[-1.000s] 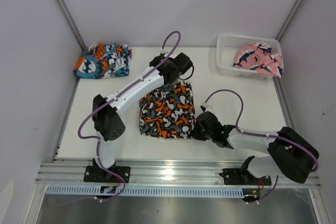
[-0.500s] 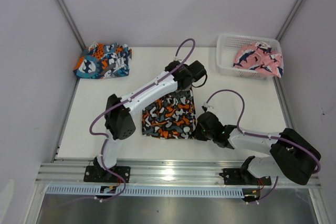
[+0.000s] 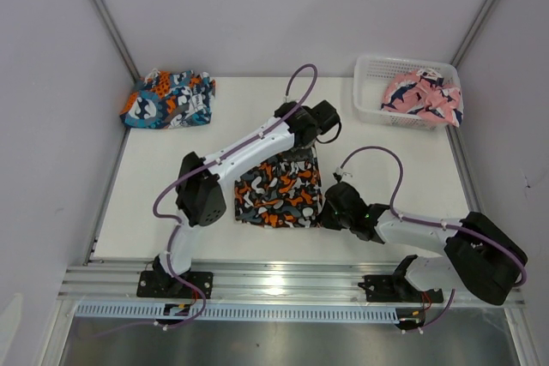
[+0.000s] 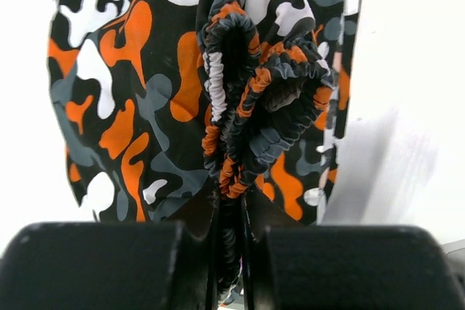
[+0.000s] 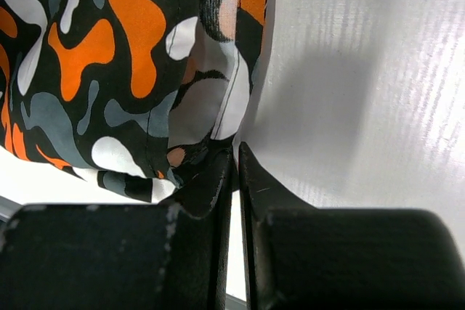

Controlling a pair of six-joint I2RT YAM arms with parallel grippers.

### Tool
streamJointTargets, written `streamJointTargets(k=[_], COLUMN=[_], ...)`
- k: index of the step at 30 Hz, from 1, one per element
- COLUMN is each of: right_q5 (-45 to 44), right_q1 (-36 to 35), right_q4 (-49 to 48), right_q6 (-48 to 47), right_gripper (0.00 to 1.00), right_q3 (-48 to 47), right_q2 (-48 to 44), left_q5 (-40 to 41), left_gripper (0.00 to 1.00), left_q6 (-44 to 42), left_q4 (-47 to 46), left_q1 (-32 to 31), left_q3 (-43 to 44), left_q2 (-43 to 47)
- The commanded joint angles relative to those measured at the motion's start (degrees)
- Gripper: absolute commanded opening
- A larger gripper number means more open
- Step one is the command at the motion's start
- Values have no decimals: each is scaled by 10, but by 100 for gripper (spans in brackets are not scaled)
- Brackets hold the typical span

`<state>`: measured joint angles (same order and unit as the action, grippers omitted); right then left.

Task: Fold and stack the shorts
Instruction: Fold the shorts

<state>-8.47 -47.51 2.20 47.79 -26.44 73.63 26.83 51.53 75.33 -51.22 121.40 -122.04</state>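
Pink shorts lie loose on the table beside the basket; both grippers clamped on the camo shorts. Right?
No. The pink shorts lie inside the white mesh basket, not loose beside it; the top view shows this. Both the left gripper and the right gripper are clamped on the camo shorts.

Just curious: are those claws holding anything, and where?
Both hold the camouflage shorts: left gripper pinches the elastic waistband, right gripper a hem corner.

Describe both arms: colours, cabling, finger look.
Left arm and right arm match: white links, black joint housings, purple cables looping alongside. Left gripper and right gripper: matte black blocky fingers, the right's scuffed.
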Motion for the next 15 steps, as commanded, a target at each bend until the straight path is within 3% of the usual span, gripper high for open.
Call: streamJointTargets(k=[1,3,6,8,10,15], right_q5=[-18,-19,-21,-21,-22,-22], right_q1=[2,2,3,5,7,15], right_q4=[26,30,36,40,45,64], right_q6=[-2,-2,-1,0,-1,-3], right_gripper=[9,9,9,9,9,9], right_q3=[11,15,20,23,24,26], right_q2=[-18,-29,-47,-55,-65,-84], left_q5=[-21,-21,-22,-24,-32,-79], left_gripper=[10,13,32,63,81,86], left_q6=[30,40,47,54,52,33], left_q4=[-37,-39,-53,-64,-72,-127], left_q1=[0,0,2,2,2,2], left_q3=[19,19,9,-4,-10,-34], left_q2=[-12,-18,-20,-19,-16,8])
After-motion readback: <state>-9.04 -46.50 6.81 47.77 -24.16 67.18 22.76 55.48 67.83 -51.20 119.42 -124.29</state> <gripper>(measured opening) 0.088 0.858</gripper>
